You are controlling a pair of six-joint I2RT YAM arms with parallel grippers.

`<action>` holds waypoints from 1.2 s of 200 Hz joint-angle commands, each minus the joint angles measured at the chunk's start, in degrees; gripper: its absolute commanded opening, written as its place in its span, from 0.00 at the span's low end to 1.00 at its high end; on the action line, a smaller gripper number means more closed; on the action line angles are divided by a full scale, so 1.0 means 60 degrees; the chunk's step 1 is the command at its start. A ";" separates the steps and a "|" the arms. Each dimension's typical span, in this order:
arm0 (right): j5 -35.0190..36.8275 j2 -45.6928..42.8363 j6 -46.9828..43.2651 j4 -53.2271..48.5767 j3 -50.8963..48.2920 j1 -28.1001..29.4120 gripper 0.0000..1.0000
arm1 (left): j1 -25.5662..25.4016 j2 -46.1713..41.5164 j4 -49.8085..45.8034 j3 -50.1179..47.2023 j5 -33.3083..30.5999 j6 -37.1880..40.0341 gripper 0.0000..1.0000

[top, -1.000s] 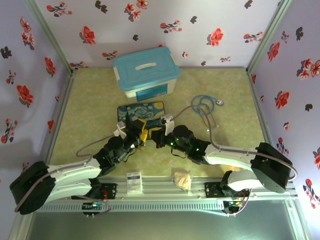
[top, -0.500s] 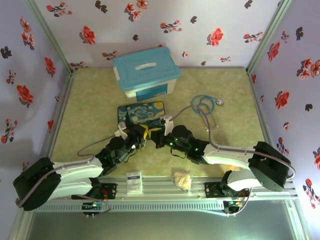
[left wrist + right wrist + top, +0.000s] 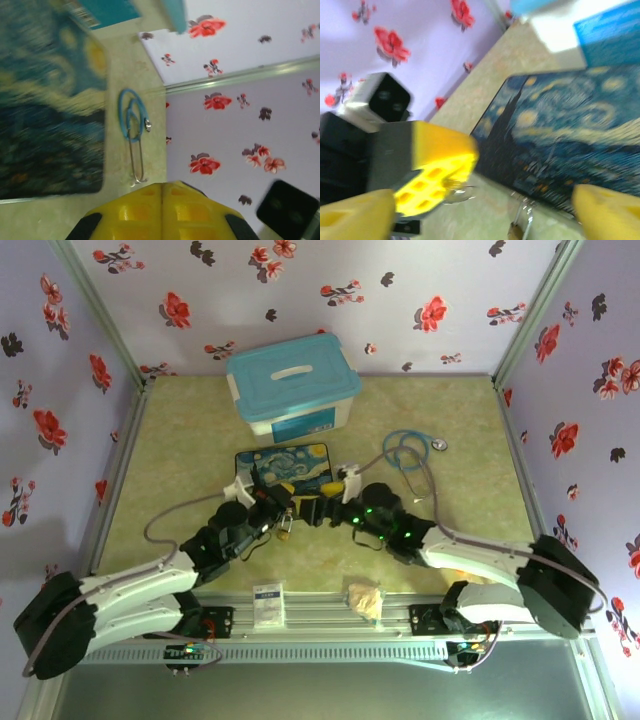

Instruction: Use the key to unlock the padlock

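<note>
Gaping empty, right hand (image 3: 479,216) is giving room; left hand (image 3: 162,192), pinched shut on something unclear, is hovering beside padlock (image 3: 520,220).

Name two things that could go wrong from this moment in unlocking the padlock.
1. The left pincer seems to pinch only the key, with the padlock lying on the table; a knock might pull the key loose and drop it.
2. The right pincer stands wide open, so nothing steadies the padlock; turning the key may just spin it instead of opening it.
</note>
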 commanded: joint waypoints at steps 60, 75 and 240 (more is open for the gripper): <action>-0.4355 -0.1356 -0.0194 0.1147 -0.0424 -0.1531 0.88 | 0.0655 0.0036 -0.4227 0.3270 0.4087 0.8354 0.00; -0.4651 -0.1133 0.0168 0.2195 -0.0570 -0.1527 0.84 | 0.0661 -0.0025 -0.3518 0.3083 0.4554 0.8341 0.00; -0.5201 0.0068 0.0930 0.4800 -0.0938 -0.1327 0.28 | 0.0716 0.0388 -0.1143 0.2767 0.5297 0.6658 0.00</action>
